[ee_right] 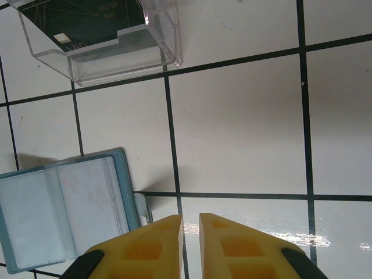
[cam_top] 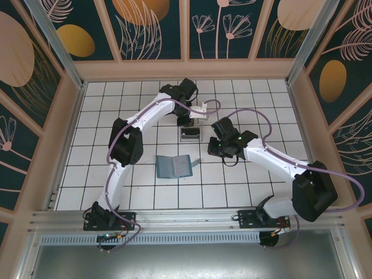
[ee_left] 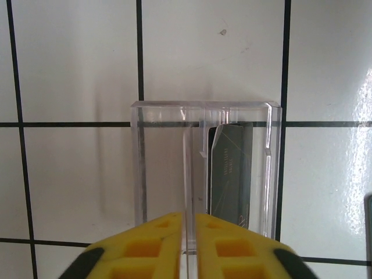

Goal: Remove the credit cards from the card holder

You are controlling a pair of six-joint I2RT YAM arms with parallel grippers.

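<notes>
Above a clear box (ee_left: 203, 106) hangs the left gripper (ee_left: 189, 247), its yellow fingers a slit apart with a clear partition (ee_left: 187, 174) running into the gap; whether they pinch it cannot be told; a dark card (ee_left: 231, 168) sits inside the box; the teal holder (ee_right: 64, 206) lies open and flat on the white tiles (ee_right: 244, 128), apart from the box and nearer the arm bases; the right gripper (ee_right: 190, 244) hovers just beside the holder's tab edge, fingers narrowly parted, empty.
</notes>
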